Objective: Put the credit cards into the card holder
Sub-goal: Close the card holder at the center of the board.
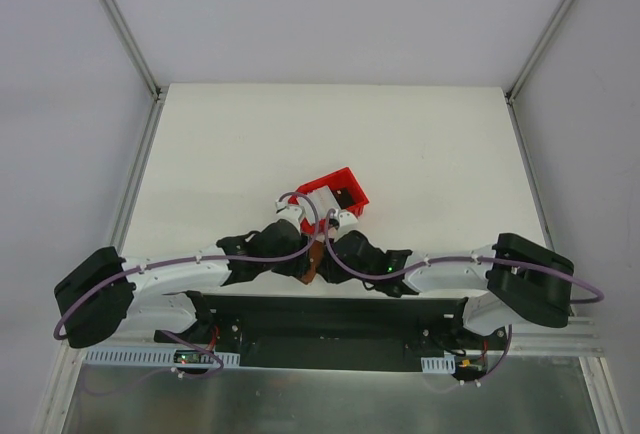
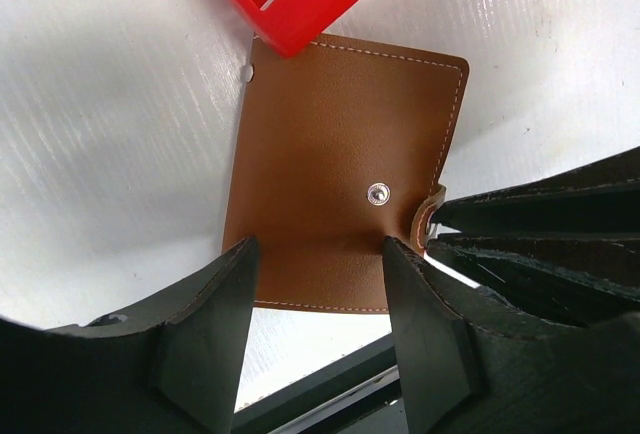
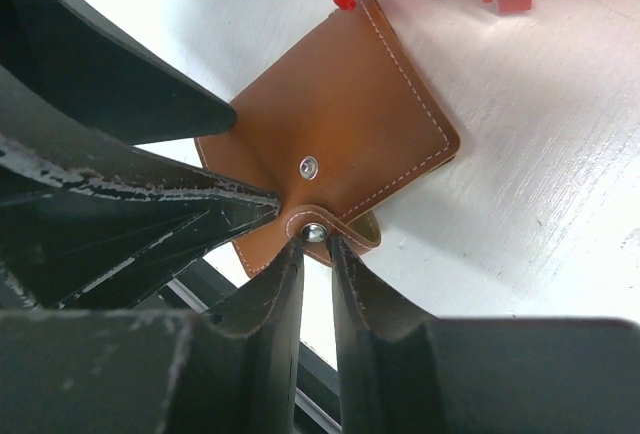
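The card holder (image 2: pixel 330 154) lies shut and flat on the bench (image 2: pixel 100 154), brown face up. Its far corner is tucked against or under a corner of the red tray (image 2: pixel 290 14), and its near edge is close to the bench's front, where a dark rail (image 2: pixel 330 384) runs. The right pincer (image 3: pixel 315 246) is narrow and nips the snap tab (image 3: pixel 345 232) that wraps round the holder's side edge, just beside the stud (image 3: pixel 309 166) on the face. The left pincer (image 2: pixel 320 246) stands about half wide, one finger to each side of the holder's near part, gripping nothing.

The step in hand looks like opening the holder; no card has gone in. I cannot make out the credit cards for certain. A pale shape in the tray in the overhead view may be them.

The next move probably calls for the left pincer to pin or clamp the body while the right pulls the loose tab back. Otherwise the whole holder would lift with the pull.

Room is tight. The two pincers almost touch at the tab, the tray crowds the far side, and the front edge is close behind. The open bench lies to the left and right and beyond the tray.
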